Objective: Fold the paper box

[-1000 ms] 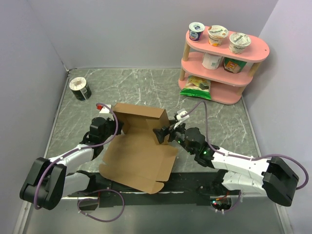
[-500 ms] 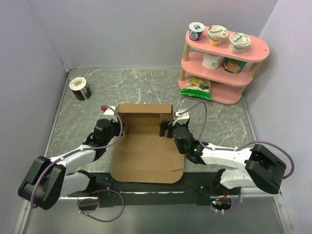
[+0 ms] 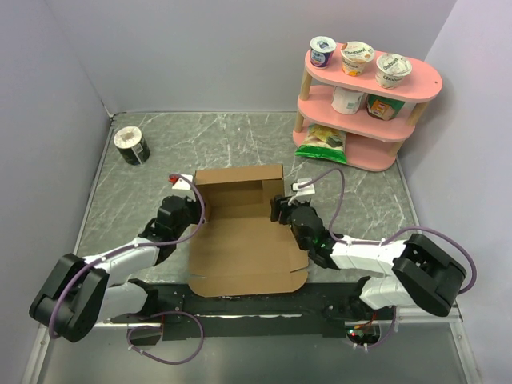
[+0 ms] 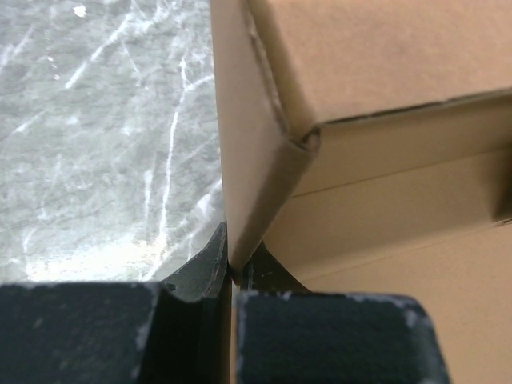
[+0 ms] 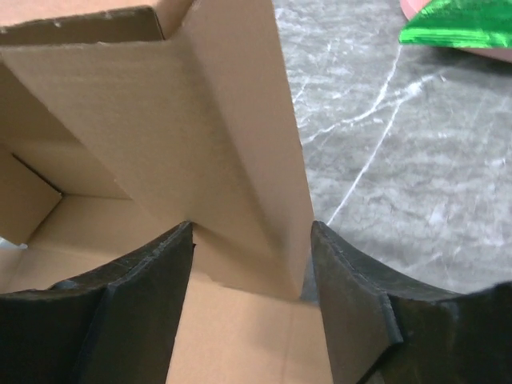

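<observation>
My left gripper [image 4: 232,270] is pinched tight on the left wall of the paper box [image 3: 240,244], and my right gripper [image 5: 250,240] straddles its right flap, can't tell if it's actually gripping.

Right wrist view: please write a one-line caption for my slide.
Right claw straddling an upright side flap of the paper box on the marble table.

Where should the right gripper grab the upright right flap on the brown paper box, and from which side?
Probably low on that flap of the paper box, near its fold, coming from the near side with fingers straddling it. It stands upright and thin, between the spread fingers of the right gripper.
</observation>
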`<state>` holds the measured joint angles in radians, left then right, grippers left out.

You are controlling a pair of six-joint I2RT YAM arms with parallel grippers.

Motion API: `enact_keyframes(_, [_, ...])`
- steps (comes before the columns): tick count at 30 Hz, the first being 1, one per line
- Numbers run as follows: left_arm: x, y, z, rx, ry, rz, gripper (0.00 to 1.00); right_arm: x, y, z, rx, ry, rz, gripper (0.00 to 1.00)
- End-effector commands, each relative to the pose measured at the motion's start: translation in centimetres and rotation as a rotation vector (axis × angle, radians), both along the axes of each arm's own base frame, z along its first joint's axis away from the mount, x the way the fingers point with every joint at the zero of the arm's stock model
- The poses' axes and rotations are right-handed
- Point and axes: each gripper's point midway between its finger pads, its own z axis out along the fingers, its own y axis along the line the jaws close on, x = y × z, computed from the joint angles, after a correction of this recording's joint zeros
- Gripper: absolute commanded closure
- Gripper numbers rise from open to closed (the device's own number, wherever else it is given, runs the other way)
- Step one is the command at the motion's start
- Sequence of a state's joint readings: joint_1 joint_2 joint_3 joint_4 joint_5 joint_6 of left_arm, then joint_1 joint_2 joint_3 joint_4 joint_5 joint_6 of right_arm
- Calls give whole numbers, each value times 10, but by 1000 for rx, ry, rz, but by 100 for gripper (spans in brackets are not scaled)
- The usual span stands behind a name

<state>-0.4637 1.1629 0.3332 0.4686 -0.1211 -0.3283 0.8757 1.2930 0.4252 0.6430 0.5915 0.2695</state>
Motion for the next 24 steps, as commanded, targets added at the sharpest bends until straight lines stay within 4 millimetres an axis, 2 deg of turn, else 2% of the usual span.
enact_keyframes(1, [2,-37,31,-60,-91,-152,99,14,2,22,10,-98,60,24])
enact_keyframes(6, [1,-41,30,-60,-87,-174,99,20,2,33,-8,-139,105,17])
enact_keyframes(13, [-2,-45,34,-67,-100,-204,99,34,-18,31,-23,-139,89,12])
enact_keyframes(20, [-6,-50,35,-71,-110,-243,99,43,-24,30,-44,-145,80,15])
enact_keyframes(24, [-7,-51,34,-70,-109,-252,99,47,-24,31,-43,-151,72,23])
